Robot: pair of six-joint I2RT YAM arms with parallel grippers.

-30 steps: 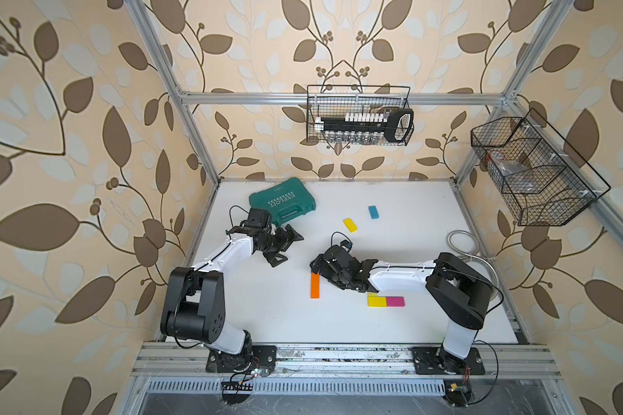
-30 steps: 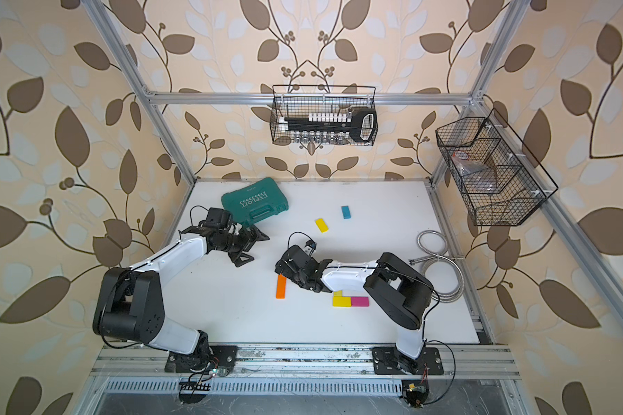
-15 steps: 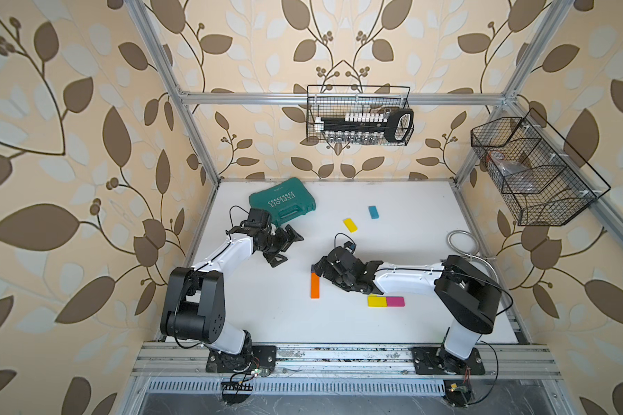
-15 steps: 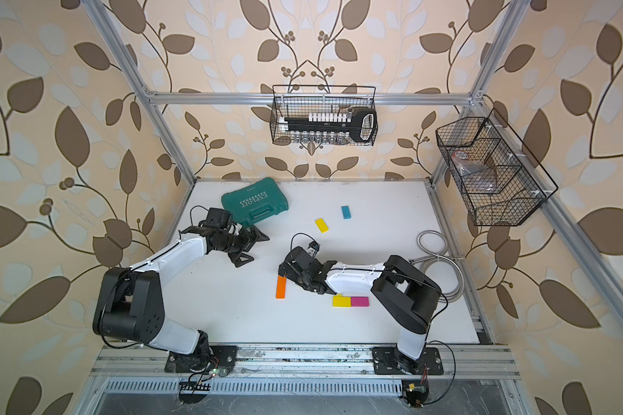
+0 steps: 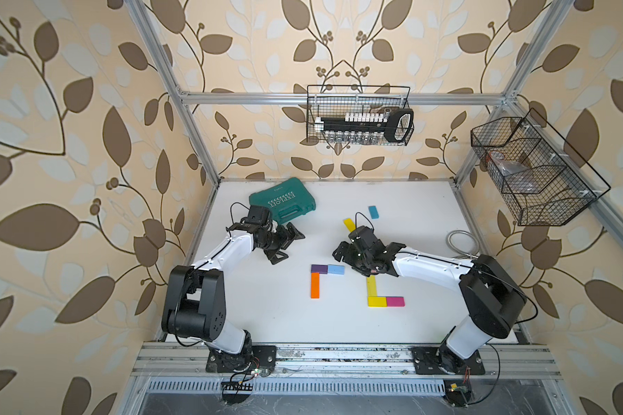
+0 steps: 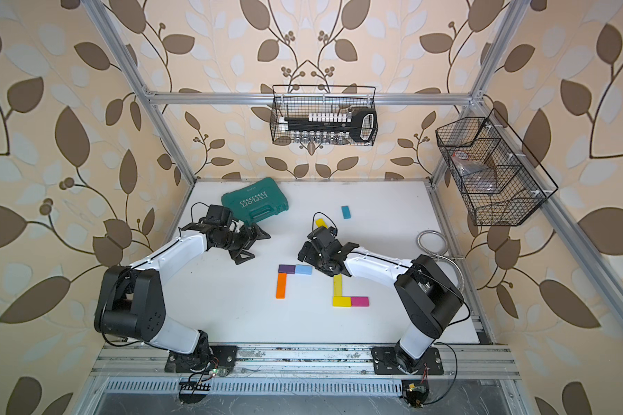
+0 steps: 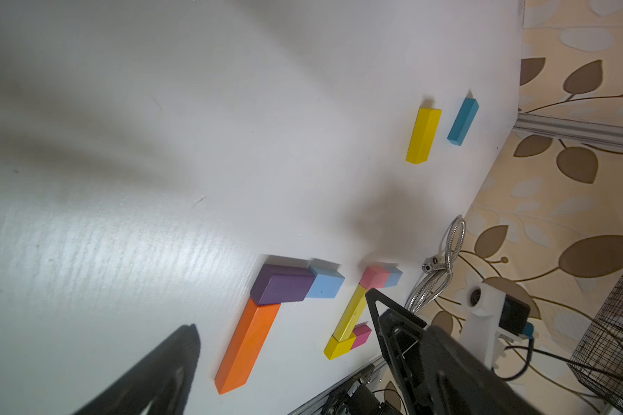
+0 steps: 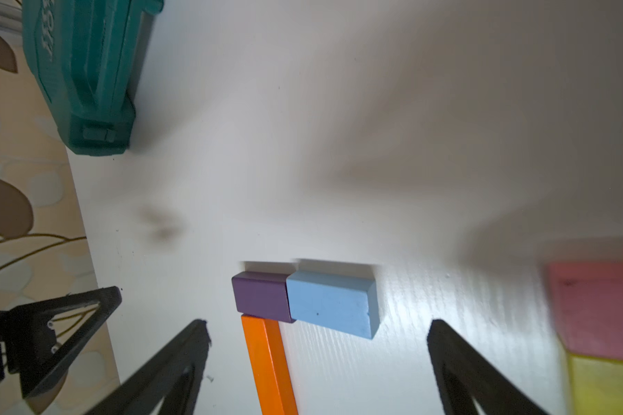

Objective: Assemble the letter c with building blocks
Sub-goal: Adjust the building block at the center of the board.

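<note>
A purple block [image 5: 319,268] and a light blue block [image 5: 336,269] lie end to end, with an orange block [image 5: 314,285] running toward the front from the purple one. To their right a long yellow block [image 5: 371,285] meets a short yellow [image 5: 376,301] and a magenta block [image 5: 395,301]. A pink block [image 7: 374,276] caps the long yellow's far end. A loose yellow [image 5: 349,224] and a teal block [image 5: 373,212] lie farther back. My right gripper [image 5: 349,260] hovers open just right of the light blue block [image 8: 330,305]. My left gripper [image 5: 288,244] is open and empty, left of the blocks.
The big green case [image 5: 283,201] lies at the back left, just behind my left wrist. A coiled metal hose [image 5: 463,240] sits at the table's right edge. Wire baskets [image 5: 358,116] hang on the back and right walls.
My right gripper has drawn back to the right and away from the front, uncovering the purple and light blue blocks. The left arm has not moved.
</note>
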